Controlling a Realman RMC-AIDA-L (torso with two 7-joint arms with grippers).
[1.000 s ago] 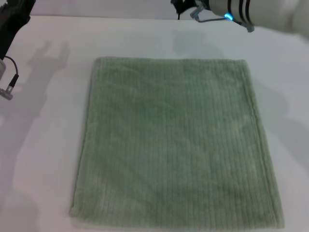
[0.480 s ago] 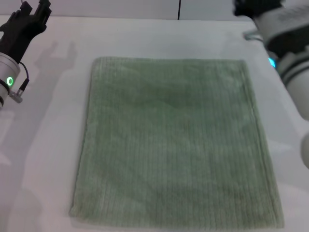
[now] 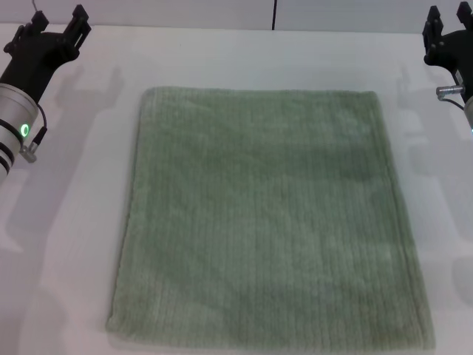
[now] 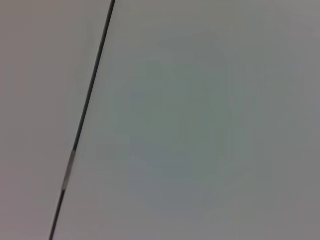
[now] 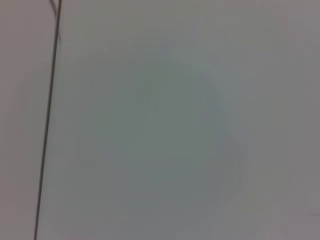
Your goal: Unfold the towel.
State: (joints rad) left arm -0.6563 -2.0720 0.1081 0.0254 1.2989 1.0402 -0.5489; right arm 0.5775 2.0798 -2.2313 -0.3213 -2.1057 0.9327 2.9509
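The towel [image 3: 270, 214] is pale sage-green ribbed terry cloth. It lies spread flat as one roughly square sheet on the white table [image 3: 74, 222], and all its hemmed edges show in the head view. My left gripper [image 3: 57, 21] is open and empty, raised off the towel's far left corner. My right gripper [image 3: 452, 22] is at the frame's right edge, off the towel's far right corner, partly cut off. Neither gripper touches the towel. Both wrist views show only a plain pale surface, not the towel.
A dark vertical seam [image 3: 274, 15] runs down the pale wall behind the table. It also shows in the left wrist view [image 4: 85, 115] and the right wrist view [image 5: 49, 115]. White table surrounds the towel on both sides and behind.
Both arms have moved: the right from above the towel's far edge to the far right, the left slightly down at far left. The towel has not moved.
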